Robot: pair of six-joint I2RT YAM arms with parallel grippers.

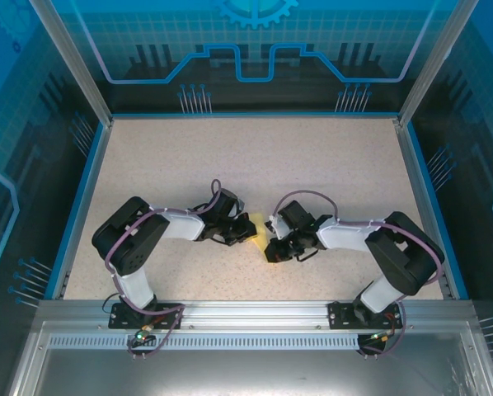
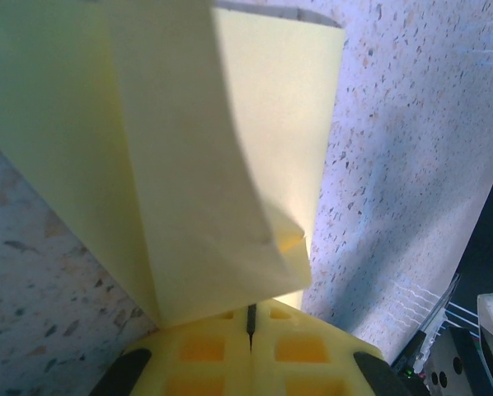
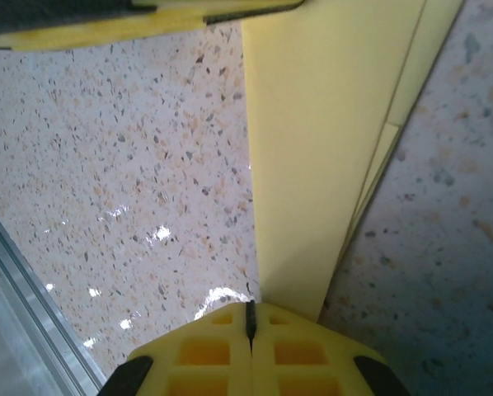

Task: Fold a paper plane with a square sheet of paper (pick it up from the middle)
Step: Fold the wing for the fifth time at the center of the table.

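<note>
The yellow paper (image 1: 260, 237) hangs folded between both grippers just above the middle of the table. In the left wrist view the paper (image 2: 189, 165) is doubled into overlapping flaps with a creased corner, and it rises out of my left gripper (image 2: 251, 312), whose jaws are shut on its lower end. In the right wrist view the paper (image 3: 312, 148) is a long layered strip, and my right gripper (image 3: 251, 305) is shut on its near end. The left gripper (image 1: 242, 231) and right gripper (image 1: 277, 246) nearly touch. The left gripper's yellow finger (image 3: 147, 21) crosses the top of the right wrist view.
The speckled beige table (image 1: 312, 165) has blue-edged transparent walls on three sides. A metal rail (image 1: 255, 312) runs along the near edge, also seen low in the right wrist view as the rail (image 3: 16, 330). Parts of the right arm (image 2: 477, 346) sit close by.
</note>
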